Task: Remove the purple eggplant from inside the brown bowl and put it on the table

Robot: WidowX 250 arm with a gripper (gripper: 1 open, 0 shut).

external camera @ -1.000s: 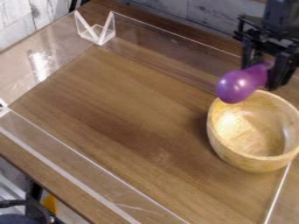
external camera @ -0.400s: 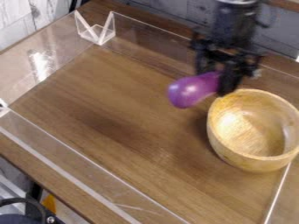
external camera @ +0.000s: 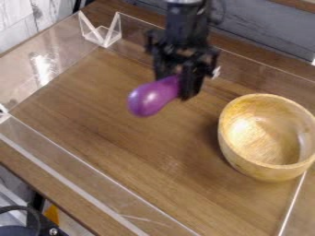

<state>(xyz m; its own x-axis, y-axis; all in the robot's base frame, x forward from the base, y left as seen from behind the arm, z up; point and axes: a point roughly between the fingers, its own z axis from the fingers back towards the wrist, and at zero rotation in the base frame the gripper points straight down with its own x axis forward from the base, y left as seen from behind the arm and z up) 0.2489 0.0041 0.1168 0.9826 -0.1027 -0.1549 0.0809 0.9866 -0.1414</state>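
I had carried the purple eggplant (external camera: 154, 96) leftward to frame centre, jaws of my gripper (external camera: 185, 85) clamped on it above the table (external camera: 87, 129); the brown bowl (external camera: 267, 135), lower right, held nothing.

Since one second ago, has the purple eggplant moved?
Yes. The purple eggplant, held in the shut hand, has travelled left in the picture, away from the brown bowl, which has stayed put. It now hangs over the table.
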